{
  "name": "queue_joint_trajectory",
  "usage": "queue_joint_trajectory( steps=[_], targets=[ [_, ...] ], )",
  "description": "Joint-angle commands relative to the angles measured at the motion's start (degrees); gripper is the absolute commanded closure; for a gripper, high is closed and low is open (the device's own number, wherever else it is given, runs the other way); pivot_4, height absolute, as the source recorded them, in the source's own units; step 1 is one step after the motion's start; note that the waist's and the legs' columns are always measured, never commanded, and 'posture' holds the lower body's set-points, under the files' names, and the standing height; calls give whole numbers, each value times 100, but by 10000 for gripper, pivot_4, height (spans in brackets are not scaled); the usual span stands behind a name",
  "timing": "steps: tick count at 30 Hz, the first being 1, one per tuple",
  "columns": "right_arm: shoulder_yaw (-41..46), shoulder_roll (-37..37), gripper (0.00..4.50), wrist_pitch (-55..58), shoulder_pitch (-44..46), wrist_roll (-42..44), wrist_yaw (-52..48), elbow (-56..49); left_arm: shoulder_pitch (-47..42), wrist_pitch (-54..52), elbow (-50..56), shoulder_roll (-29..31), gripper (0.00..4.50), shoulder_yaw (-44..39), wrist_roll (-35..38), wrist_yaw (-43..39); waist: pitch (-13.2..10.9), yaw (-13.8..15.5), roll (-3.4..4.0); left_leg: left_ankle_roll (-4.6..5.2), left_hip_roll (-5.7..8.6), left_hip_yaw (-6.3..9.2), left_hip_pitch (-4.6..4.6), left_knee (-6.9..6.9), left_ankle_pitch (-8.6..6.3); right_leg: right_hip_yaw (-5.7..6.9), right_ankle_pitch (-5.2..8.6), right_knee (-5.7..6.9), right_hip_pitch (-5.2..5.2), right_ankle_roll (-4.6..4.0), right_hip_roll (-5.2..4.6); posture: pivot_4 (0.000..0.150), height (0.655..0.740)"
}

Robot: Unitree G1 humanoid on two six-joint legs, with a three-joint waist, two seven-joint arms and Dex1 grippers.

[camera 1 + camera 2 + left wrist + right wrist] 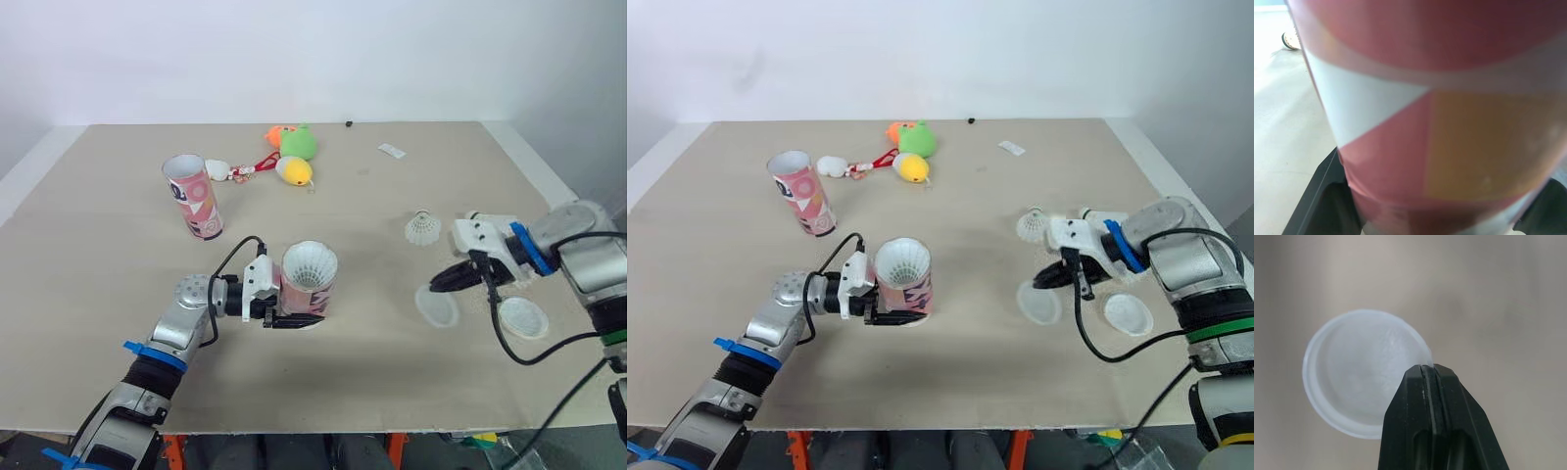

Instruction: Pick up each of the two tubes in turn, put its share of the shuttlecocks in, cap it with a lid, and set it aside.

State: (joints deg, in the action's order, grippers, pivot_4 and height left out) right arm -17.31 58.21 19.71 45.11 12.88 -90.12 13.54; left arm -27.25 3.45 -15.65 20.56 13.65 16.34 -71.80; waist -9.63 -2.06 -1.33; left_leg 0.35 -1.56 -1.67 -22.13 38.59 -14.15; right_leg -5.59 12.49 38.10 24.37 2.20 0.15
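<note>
Near the table's middle stands a pink patterned tube (307, 294) with white shuttlecock feathers (310, 264) showing in its mouth. My left gripper (294, 318) is shut on its lower part, one finger on each side of the tube (1440, 147). A second, open pink tube (194, 196) stands upright at the back left. To the right, my right gripper (438, 284) is shut on the rim of a translucent lid (1364, 391), held low over the table. Another lid (522, 316) lies flat beside it. A loose shuttlecock (422, 228) rests on the table behind the right gripper.
A cluster of plush toys (292, 152), green, yellow and orange, lies at the back centre with a small white one (217, 168). A white tag (391, 151) and a tiny black object (348, 123) lie near the far edge. The table's right edge is close to the right arm.
</note>
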Motion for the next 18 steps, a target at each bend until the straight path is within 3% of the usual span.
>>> queue_joint_trajectory(
  steps=[1, 9, 18],
  targets=[
    [189, 114, 44612, 445, 628, 702, -238, -532, 11, 31, -288, 36, 14660, 125, -294, 48, 0, 0, 0, 0, 0, 2, -1, 0, 0, 3, 1, -1, 0, -1, 0, 1500, 7323],
    [-388, -517, 44612, 516, 2283, 1128, -238, -971, -99, 38, -508, 30, 14660, 146, -273, -71, 1, -41, 4, 0, -3, 2, 0, -1, 0, 7, 9, -1, 2, -18, 0, 1500, 7323],
    [-1401, -1534, 44612, -578, 3152, 451, -238, -673, -140, -787, -403, 163, 14660, 322, -171, -503, 1, -55, 4, 0, -7, 6, -15, -4, 0, 18, 3, -2, 13, -4, 2, 1500, 7323]
  ],
)
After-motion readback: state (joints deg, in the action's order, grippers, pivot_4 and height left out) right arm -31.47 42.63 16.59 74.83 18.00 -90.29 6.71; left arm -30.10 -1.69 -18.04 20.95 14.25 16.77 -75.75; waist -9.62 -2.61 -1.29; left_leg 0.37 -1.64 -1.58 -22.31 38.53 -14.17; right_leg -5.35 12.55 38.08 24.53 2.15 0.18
